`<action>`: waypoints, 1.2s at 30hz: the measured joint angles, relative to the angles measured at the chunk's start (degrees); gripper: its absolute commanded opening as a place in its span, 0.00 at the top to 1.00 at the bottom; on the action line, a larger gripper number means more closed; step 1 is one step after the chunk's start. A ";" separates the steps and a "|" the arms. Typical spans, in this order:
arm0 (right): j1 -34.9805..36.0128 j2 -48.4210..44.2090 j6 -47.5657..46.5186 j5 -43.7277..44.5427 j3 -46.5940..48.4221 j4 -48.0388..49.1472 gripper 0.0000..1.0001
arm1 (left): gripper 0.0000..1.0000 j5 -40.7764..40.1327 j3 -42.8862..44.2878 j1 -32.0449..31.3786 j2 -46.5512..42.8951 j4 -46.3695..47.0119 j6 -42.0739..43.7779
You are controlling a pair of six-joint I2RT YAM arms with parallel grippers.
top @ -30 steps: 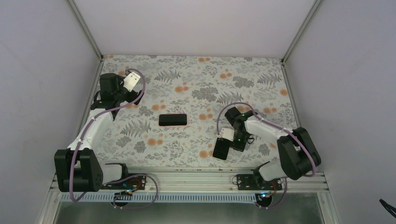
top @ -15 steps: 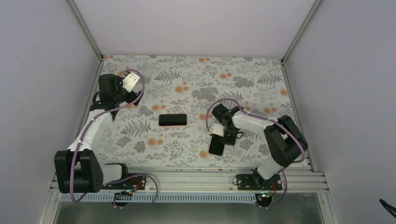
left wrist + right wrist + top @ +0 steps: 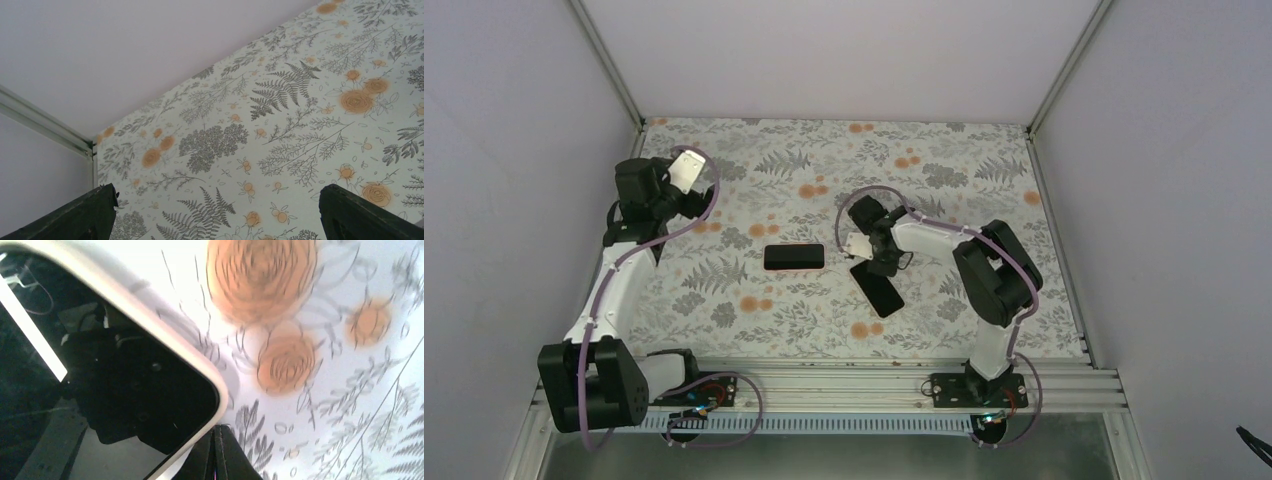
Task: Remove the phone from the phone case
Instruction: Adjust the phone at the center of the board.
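The black phone case (image 3: 793,257) is laid flat on the bench (image 3: 984,160); the glossy, pale-rimmed phone (image 3: 877,291) is angled just beside it.

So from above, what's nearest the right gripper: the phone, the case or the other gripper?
1. phone, at the right gripper's fingertips, on the near side.
2. phone case, to its left, mid-table.
3. left gripper, far left, toward the back.

black phone (image 3: 877,290), black case (image 3: 793,257), floral table (image 3: 984,150) (orange, grey)
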 measured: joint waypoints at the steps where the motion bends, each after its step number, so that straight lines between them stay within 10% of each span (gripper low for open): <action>1: 0.13 0.50 -0.50 -0.57 0.68 0.48 0.96 | 0.00 0.37 -0.07 0.15 -0.02 -0.02 0.00; 9: 0.37 -0.33 -1.84 -7.48 1.95 2.14 0.91 | 0.00 2.36 -1.68 2.25 -0.02 -0.02 0.07; 14: -1.22 -4.63 0.57 -7.98 4.48 1.49 0.02 | 0.00 3.08 -2.05 3.39 -0.02 -0.04 0.11; 26: 7.26 -9.86 9.73 -14.58 0.87 -9.11 0.00 | 0.00 3.08 -1.53 3.76 0.46 -1.20 0.66; 36: 11.39 -12.94 10.01 -2.47 -12.55 2.05 0.00 | 0.00 4.22 0.85 3.76 3.58 -5.44 1.97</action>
